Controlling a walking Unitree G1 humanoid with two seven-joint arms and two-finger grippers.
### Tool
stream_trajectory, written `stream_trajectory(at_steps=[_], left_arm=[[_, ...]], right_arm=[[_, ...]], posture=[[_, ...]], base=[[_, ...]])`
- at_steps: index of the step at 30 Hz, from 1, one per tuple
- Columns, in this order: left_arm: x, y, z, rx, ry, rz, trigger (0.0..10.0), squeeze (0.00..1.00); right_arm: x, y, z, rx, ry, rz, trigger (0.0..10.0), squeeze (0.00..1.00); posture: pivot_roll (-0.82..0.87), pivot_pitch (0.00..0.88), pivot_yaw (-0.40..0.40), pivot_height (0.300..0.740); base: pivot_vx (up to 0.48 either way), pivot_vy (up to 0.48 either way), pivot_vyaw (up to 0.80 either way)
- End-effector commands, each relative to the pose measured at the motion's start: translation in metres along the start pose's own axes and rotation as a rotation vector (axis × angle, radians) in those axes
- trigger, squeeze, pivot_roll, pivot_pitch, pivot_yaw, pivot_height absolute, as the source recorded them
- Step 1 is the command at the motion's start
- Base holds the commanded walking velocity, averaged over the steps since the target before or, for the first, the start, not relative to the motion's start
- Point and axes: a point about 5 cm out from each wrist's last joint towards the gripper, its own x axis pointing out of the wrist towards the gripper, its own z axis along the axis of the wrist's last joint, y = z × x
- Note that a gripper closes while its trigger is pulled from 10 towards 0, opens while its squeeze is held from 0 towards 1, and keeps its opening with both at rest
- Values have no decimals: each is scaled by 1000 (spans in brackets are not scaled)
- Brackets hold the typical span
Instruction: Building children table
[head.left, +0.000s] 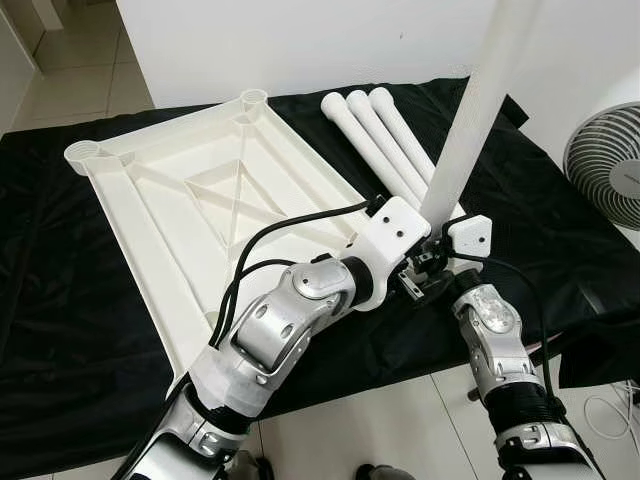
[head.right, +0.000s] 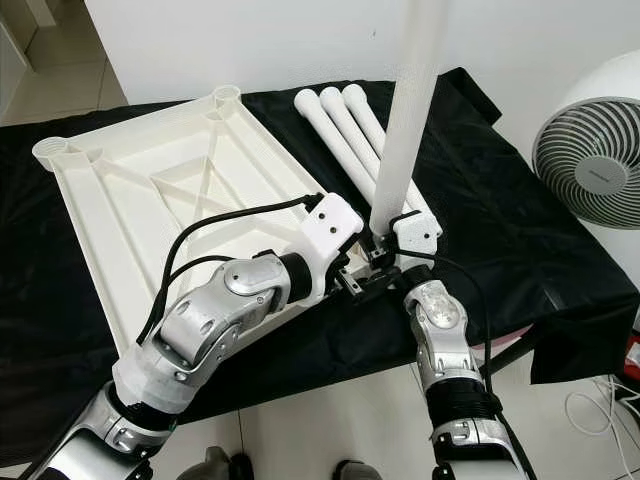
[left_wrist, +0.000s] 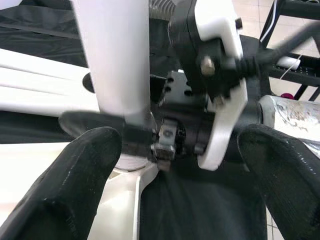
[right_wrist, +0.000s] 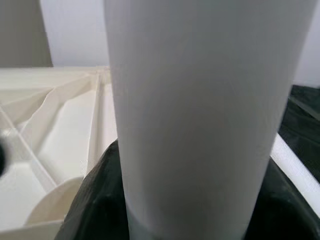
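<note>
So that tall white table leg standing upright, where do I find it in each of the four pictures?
Left eye view: the leg rises right of centre, its foot at the right gripper.
Right eye view: leg just right of centre.
Left wrist view: leg close up, beyond the left gripper.
Right wrist view: leg in the middle, very close.
Shared landmark: the white tabletop.

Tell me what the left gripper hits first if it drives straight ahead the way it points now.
Likely the right gripper clamped on the upright table leg; both sit just beyond the left gripper, though depth is unclear.
</note>
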Motion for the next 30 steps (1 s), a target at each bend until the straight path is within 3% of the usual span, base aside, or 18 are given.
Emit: stream_trajectory(at_steps=[1, 14, 22, 27, 30], left_arm=[[-2, -2, 0, 2, 4, -5, 10000, 0], [-2, -2, 0, 1, 3, -5, 10000, 0], [-2, -3, 0, -2, 4, -3, 10000, 0], [-3, -2, 0, -4, 4, -1, 10000, 0], [-3, -2, 0, -3, 3, -1, 10000, 0]], right_arm=[[-23, -2, -46, 96, 245, -51, 10000, 0], [-23, -2, -52, 140, 273, -87, 10000, 0], [-28, -8, -59, 240, 298, -168, 10000, 0], [-30, -9, -60, 206, 300, -169, 10000, 0], [-29, -2, -57, 141, 284, -116, 10000, 0]], posture=[[-103, 127, 67, 740], [-103, 125, 67, 740], [-100, 129, 65, 740], [-100, 129, 65, 740], [-102, 127, 64, 740]], base=[[0, 0, 0], [0, 0, 0], [0, 0, 0], [0, 0, 0], [0, 0, 0]])
